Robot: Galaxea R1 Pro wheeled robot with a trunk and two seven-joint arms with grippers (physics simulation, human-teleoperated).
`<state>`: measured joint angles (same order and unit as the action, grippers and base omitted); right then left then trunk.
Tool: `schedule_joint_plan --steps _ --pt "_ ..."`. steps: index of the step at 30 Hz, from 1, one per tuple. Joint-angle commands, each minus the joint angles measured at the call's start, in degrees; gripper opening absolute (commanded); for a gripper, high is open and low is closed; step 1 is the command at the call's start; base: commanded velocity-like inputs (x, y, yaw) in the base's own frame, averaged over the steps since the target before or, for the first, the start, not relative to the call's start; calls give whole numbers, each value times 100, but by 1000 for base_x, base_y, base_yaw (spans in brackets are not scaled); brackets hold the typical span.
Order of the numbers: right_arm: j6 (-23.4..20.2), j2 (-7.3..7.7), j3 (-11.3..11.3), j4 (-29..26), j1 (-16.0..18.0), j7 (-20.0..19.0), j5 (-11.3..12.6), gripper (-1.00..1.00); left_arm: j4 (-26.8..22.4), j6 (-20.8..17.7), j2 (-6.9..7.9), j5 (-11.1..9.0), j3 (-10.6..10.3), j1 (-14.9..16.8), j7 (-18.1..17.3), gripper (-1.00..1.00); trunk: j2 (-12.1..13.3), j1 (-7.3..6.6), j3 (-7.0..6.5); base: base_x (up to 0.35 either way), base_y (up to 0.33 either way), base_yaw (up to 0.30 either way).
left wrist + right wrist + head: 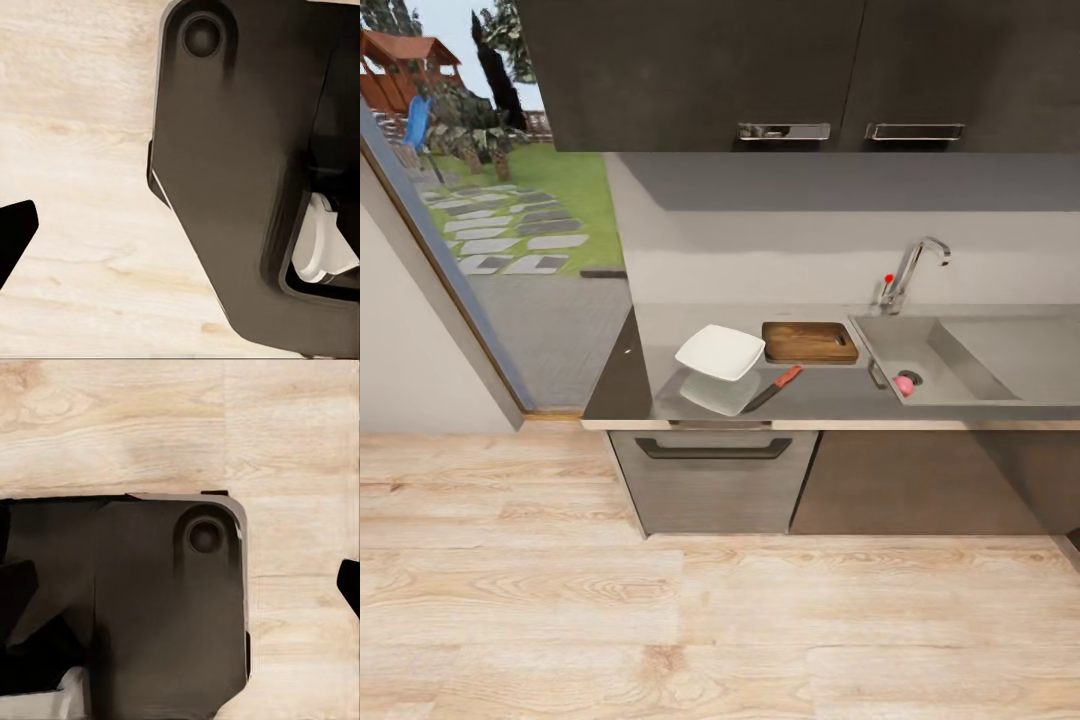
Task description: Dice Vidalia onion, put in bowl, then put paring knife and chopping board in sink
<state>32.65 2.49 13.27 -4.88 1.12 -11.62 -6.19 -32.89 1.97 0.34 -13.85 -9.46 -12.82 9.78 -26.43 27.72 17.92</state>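
Counter: the long grey glossy counter point(830, 400) above dark cabinet fronts carries all the task's things; the robot stands well back from it on the pale wooden plank floor point(660, 620).
Sink: the rectangular stainless steel basin point(920, 350) with a flat drainboard and curved chrome tap lies at the counter's right end.
Board: the dark brown wooden chopping board point(810, 342) with rounded corners lies flat, just left of the sink. It looks stiff and fairly heavy; its slot-shaped handle hole seems the best hold.
Bowl: the white squarish bowl point(720, 352) with flaring sides sits just left of the board; probably fragile and smooth.
Knife: the small paring knife point(774, 389) with a reddish handle lies near the counter's front edge, blade towards the bowl. Light, thin, likely to slip; take the handle.
Onion: the small pinkish round Vidalia onion point(904, 385) rests in the sink beside the drain. Firm, smooth, apt to roll; clasp across its middle.
Pincers: whether either is open or closed cannot be told; both wrist views show dark robot housing over the floor.
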Motion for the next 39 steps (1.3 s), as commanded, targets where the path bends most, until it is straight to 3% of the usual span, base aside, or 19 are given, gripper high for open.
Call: schedule_joint_plan --steps 1,5,6,9,13,16,27,39 --pt "16 32 47 35 3 102 -60 100 9 23 7 -55 -46 -1 23 100 -8 3 7 0 0 0" --pt "-31 54 63 42 3 578 -52 100 23 46 9 -56 -53 0 -211 100 -8 3 7 0 0 0" --pt "-46 17 69 -40 2 1005 -50 100 36 234 15 -57 -57 1 -428 100 -8 3 7 0 0 0" --pt "-80 -40 70 -349 2 1225 -46 100 103 450 15 -55 -53 1 -508 100 -8 3 7 0 0 0" --pt "-113 -66 71 -946 2 1305 -23 100 182 556 17 -49 -50 2 -540 100 -8 3 7 0 0 0" --pt "-98 -70 73 -1095 2 1310 -16 100 198 574 18 -49 -48 1 -544 100 -8 3 7 0 0 0" --pt "-18 -89 88 -1156 2 1320 3 100 338 619 18 -48 -39 -1 -539 100 -8 3 -6 -65 -36 0" --pt "-17 -99 78 -1117 2 1321 4 100 353 665 10 -48 -38 2 -523 100 -8 3 -108 -139 -234 0"
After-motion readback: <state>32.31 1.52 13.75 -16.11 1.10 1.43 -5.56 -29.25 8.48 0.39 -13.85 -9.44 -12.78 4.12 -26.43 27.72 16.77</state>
